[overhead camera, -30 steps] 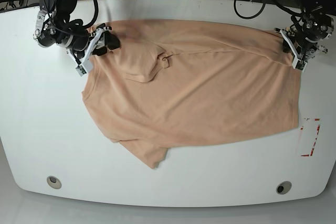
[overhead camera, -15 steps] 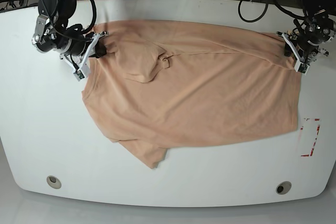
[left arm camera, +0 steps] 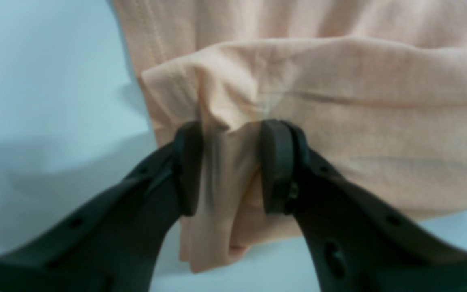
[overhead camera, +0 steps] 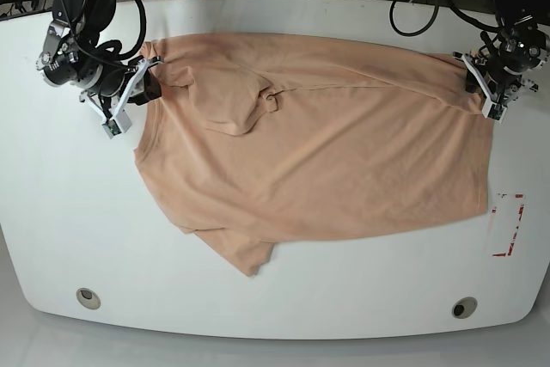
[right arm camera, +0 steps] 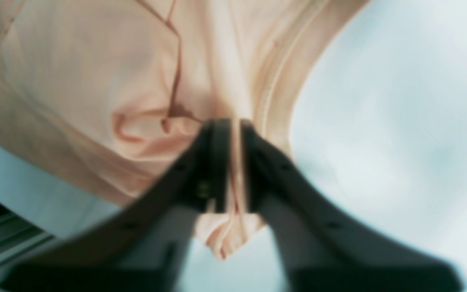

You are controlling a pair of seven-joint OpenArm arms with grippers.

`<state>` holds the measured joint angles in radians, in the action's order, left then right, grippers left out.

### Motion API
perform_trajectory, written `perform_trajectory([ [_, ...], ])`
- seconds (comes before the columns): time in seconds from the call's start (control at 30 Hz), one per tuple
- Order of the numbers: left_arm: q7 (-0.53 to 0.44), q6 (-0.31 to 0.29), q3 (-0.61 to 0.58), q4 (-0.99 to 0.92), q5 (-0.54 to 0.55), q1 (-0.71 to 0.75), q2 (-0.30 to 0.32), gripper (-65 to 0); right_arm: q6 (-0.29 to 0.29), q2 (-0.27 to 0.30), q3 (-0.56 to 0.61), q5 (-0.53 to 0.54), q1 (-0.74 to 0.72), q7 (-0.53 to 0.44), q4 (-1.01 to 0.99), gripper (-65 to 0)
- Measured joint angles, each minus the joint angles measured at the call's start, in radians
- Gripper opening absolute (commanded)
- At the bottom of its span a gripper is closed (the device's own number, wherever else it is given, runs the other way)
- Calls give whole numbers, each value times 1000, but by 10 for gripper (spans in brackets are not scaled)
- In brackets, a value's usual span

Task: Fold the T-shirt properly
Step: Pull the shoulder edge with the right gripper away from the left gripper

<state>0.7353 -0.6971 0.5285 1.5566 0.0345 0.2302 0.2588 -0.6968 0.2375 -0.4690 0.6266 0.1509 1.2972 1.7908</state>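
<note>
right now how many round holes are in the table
2: one hole near the front edge of the table on the base view's left, the other hole at front right. The shirt may hide more.

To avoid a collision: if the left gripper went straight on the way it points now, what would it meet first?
The left gripper is already shut on the T-shirt; straight on lies more of that fabric, probably nothing else.

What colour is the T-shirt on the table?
Plain peach, or light orange; the T-shirt shows best in the base view.
</note>
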Motion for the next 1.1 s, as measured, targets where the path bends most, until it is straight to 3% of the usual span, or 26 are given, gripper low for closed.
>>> perform_trajectory([
  [0.07, 0, 0, 0, 0, 1, 0, 0, -425, 0, -6, 3, 5, 0, 19, 14, -214],
  [0.13, 0, 0, 0, 0, 1, 0, 0, -425, 0, -11, 4, 5, 1, 24, 15, -190],
  [0.3, 0, 0, -2, 0, 0, 0, 0, -425, 0, -10, 11, 32, 3, 34, 13, -239],
  [0.53, 0, 0, -3, -2, 1, 0, 1, -425, 0, -16, 131, 52, 3, 29, 12, -317],
  [0.8, 0, 0, -3, -2, 1, 0, 2, -425, 0, -29, 157, 50, 15, -35, -66, -335],
  [0.9, 0, 0, -3, -3, 0, 0, 2, -425, 0, -27, 157, 51, 21, -54, -108, -411],
  [1.03, 0, 0, -3, -2, 1, 0, 2, -425, 0, -24, 157, 51, 24, -70, -118, -591],
  [1.1, -1, 0, -3, -2, 1, 0, 2, -425, 0, -24, 157, 58, 24, -74, -118, -628],
])
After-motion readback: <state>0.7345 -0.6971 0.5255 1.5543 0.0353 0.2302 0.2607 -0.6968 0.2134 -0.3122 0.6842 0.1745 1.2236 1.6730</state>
